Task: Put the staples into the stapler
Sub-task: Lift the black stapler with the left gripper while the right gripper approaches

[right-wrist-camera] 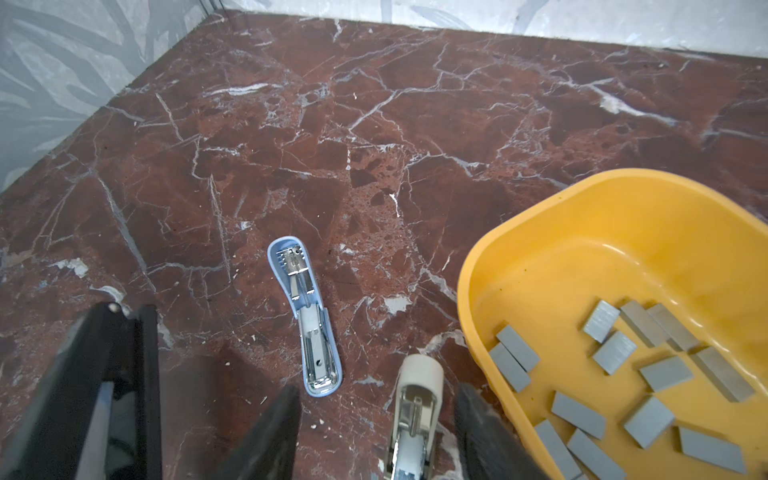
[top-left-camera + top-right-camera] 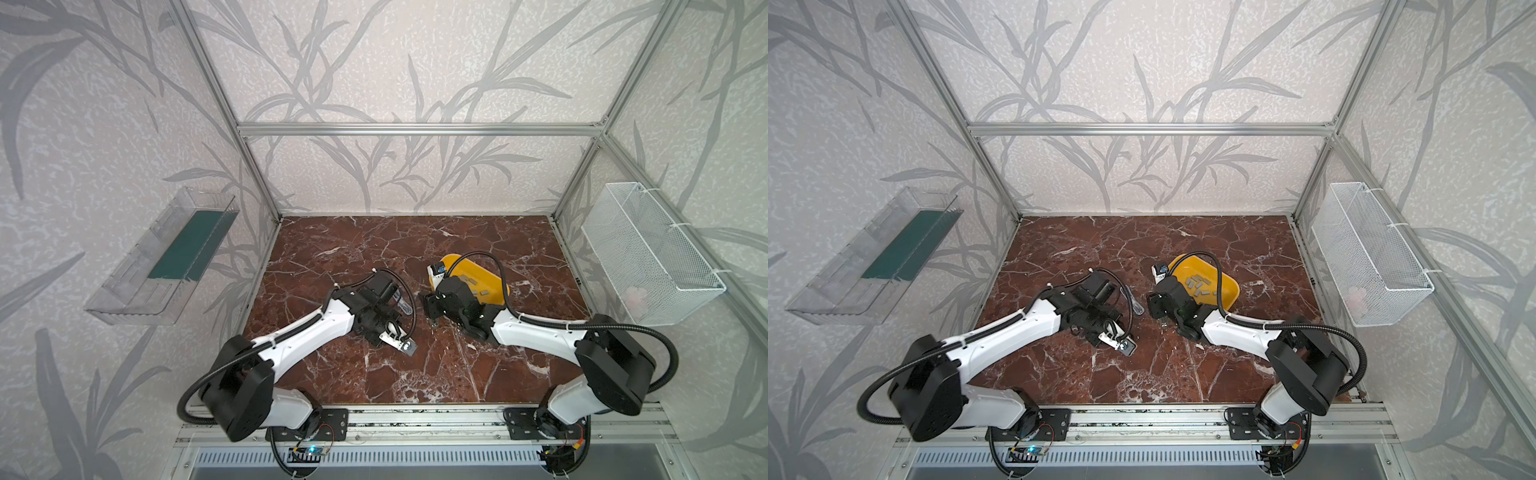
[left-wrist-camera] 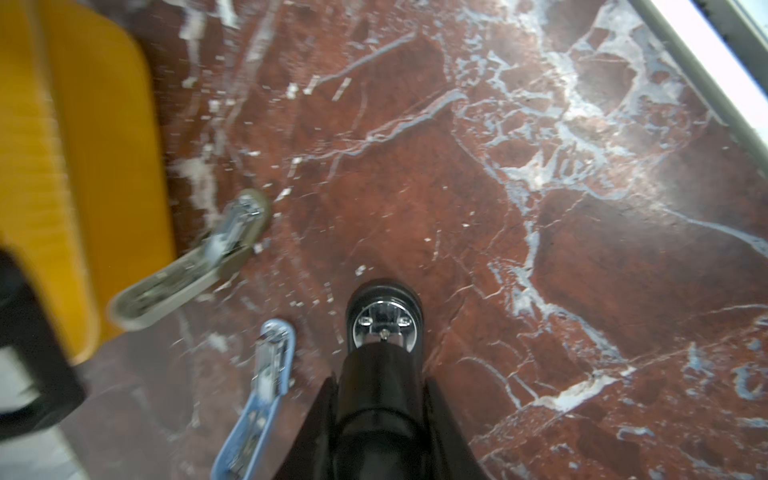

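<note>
The staples (image 1: 614, 352) lie as loose grey strips on the floor of the yellow tub (image 1: 582, 249), several touching or overlapping. None is in a stapler yet.

Hazard: a pinch may lift two strips at once, or skid a flat strip against the tub wall.

Just beside the tub, the beige stapler (image 1: 415, 395) lies opened, metal channel exposed, between the spread fingers of the right gripper (image 1: 378, 390), which holds nothing.

Hazard: closing off-centre may push the unrestrained stapler across the smooth marble table (image 1: 374, 124) or knock the tub.

The blue stapler (image 1: 307, 324) lies opened nearby, apart from both.

The left gripper (image 3: 380, 378) is closed around a black chrome-ended body (image 3: 382, 316), identity unclear. So occupied, it probably cannot brace a stapler during insertion.
</note>
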You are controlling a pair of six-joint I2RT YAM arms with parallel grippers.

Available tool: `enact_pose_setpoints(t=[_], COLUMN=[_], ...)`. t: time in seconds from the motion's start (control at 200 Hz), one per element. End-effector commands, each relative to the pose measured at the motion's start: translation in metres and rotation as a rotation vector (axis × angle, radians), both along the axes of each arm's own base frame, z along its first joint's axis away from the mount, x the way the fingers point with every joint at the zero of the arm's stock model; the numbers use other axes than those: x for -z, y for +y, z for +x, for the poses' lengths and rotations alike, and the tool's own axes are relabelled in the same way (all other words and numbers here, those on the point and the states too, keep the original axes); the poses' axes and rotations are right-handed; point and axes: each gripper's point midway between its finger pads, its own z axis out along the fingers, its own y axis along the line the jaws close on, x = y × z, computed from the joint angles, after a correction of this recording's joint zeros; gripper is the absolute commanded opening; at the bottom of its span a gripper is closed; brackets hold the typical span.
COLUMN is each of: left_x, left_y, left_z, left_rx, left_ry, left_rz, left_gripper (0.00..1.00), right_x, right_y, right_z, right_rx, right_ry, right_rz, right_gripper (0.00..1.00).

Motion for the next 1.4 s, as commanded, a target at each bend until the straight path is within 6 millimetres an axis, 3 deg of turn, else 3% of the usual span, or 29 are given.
enact_pose_setpoints(t=[0.0,0.085,0.235,0.36,0.5,0.685,0.815,0.985,1.155,1.395], left_x=[-0.052,-0.089,-0.114,-0.119,-0.121,-0.128,-0.125,-0.124,-0.125,-0.115], left_y=[-0.004,0.001,0.009,0.012,0.010,0.003,-0.002,-0.006,-0.009,-0.017], left_z=[0.031,0.047,0.070,0.076,0.078,0.072,0.064,0.059,0.053,0.028], left_rx=[-0.112,-0.215,-0.302,-0.320,-0.319,-0.298,-0.255,-0.225,-0.197,-0.066], left_ry=[-0.181,-0.236,-0.397,-0.435,-0.458,-0.424,-0.393,-0.364,-0.347,-0.269], left_rz=[-0.200,-0.350,-0.452,-0.461,-0.494,-0.545,-0.552,-0.557,-0.570,-0.558], left_gripper=[0.00,0.00,0.00,0.00,0.00,0.00,0.00,0.00,0.00,0.00], right_x=[-0.022,-0.029,-0.054,-0.076,-0.096,-0.109,-0.112,-0.109,-0.102,-0.085], right_y=[-0.003,-0.003,0.006,0.014,0.014,0.023,0.032,0.036,0.040,0.046], right_z=[0.002,-0.001,-0.017,-0.039,-0.058,-0.078,-0.088,-0.086,-0.077,-0.061], right_rx=[0.019,0.006,-0.105,-0.227,-0.299,-0.401,-0.460,-0.454,-0.422,-0.362], right_ry=[-0.058,-0.085,-0.167,-0.251,-0.338,-0.366,-0.374,-0.342,-0.306,-0.247], right_rz=[0.068,0.096,0.205,0.301,0.362,0.402,0.410,0.427,0.429,0.395], right_gripper=[0.61,0.61,0.61,0.60,0.51,0.44,0.45,0.45,0.45,0.45])
